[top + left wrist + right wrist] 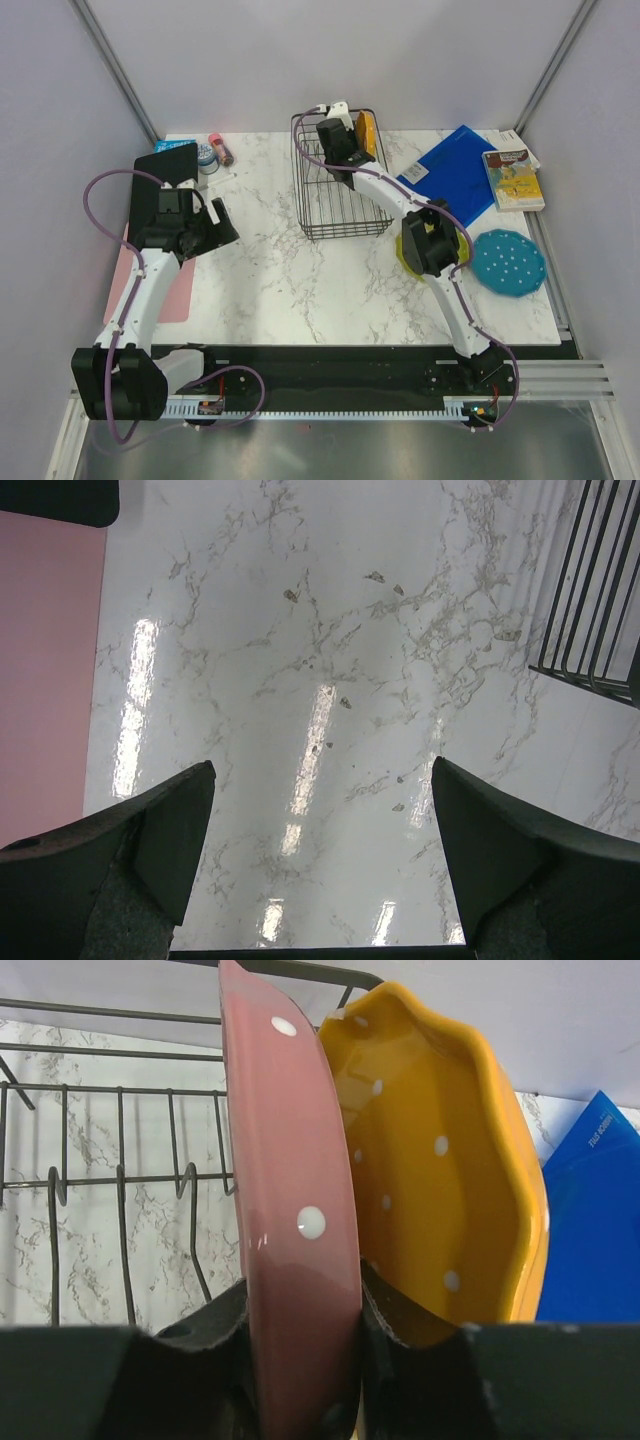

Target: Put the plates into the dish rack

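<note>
The pink plate (295,1210) stands on edge at the dish rack (120,1090), flat side facing the orange-yellow plate (440,1160) just to its right. The right gripper (303,1360) is opening at its rim, and the plate runs straight out from the fingers. Whether it sits between prongs is hidden, but the next move is to let go of it. The left gripper (320,860) hangs wide apart over the table (300,630), well away.

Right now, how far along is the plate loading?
One done: the orange-yellow plate stands on edge inside the dish rack. Being let go: the right gripper is opening around the pink plate upright beside it; whether it sits in a slot cannot be told. Left: the lime green plate and teal plate lie on the table. The left gripper hangs open, holding nothing.
</note>
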{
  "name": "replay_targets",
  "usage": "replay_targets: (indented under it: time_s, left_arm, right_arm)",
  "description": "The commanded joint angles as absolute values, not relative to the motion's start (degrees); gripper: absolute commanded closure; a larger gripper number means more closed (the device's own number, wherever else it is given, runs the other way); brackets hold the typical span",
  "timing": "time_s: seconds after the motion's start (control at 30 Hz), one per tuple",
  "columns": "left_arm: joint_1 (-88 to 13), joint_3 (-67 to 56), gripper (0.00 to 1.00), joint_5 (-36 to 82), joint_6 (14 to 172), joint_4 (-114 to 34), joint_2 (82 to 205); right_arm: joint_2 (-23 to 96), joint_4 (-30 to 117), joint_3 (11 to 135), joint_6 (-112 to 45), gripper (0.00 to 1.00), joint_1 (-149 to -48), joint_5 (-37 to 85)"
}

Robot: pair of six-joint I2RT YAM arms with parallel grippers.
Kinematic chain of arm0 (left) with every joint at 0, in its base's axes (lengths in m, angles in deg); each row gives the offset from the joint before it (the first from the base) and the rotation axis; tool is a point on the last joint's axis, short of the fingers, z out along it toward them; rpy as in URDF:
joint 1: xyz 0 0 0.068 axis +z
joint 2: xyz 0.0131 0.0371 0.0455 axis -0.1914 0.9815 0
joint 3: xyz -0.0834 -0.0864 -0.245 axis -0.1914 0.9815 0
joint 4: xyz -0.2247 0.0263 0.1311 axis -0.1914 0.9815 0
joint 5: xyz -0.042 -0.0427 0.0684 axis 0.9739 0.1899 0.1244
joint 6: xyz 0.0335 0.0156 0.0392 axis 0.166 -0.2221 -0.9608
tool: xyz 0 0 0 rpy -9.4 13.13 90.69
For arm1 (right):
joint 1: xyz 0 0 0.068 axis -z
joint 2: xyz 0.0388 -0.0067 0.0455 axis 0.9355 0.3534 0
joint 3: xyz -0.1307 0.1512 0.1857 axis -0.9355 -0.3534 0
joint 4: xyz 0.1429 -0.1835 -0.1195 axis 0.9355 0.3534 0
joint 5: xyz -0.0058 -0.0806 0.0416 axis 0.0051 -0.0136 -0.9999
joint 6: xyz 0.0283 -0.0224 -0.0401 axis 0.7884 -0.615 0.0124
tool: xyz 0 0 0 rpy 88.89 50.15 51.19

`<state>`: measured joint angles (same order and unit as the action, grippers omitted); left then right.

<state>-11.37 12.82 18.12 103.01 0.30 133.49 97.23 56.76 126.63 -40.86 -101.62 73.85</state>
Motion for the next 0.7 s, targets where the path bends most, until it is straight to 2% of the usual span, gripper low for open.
replay_targets:
  time_s: [0.0, 0.03, 0.07, 0.13, 0.37, 0.5, 0.6, 0.67]
  left_arm:
    - [-11.1, 13.0, 0.05, 19.5, 104.6, 0.2, 133.3]
    - [-11.1, 13.1, 0.04, 19.5, 104.8, 0.2, 133.2]
    - [-11.2, 13.3, 0.04, 19.6, 104.8, 0.2, 133.2]
    - [-11.1, 13.3, 0.02, 19.5, 104.3, 0.0, 133.1]
    - [-11.1, 14.8, 0.00, 17.2, 103.6, -1.3, 131.5]
    - [-11.1, 17.1, 0.00, 16.0, 103.7, -3.2, 129.7]
    - [-11.1, 17.6, 0.00, 18.4, 104.4, -3.2, 128.8]
    - [-11.1, 18.4, 0.02, 21.6, 106.1, -3.3, 127.3]
  right_arm:
    - [91.9, 52.5, 128.9, -42.5, 0.58, -100.5, 77.1]
    - [91.1, 52.0, 128.6, -43.0, 0.53, -100.8, 76.5]
    - [89.3, 51.6, 127.6, -44.2, 0.42, -101.0, 76.6]
    - [87.0, 50.3, 126.0, -45.5, 0.33, -102.0, 77.0]
    - [71.4, 48.7, 114.2, -50.2, 0.23, -106.0, 76.7]
    - [60.6, 57.8, 104.2, -50.0, 0.10, -106.5, 67.5]
    - [48.9, 67.8, 90.4, -52.3, 0.11, -104.7, 54.0]
    - [39.4, 73.2, 77.9, -57.1, 0.19, -101.6, 47.9]
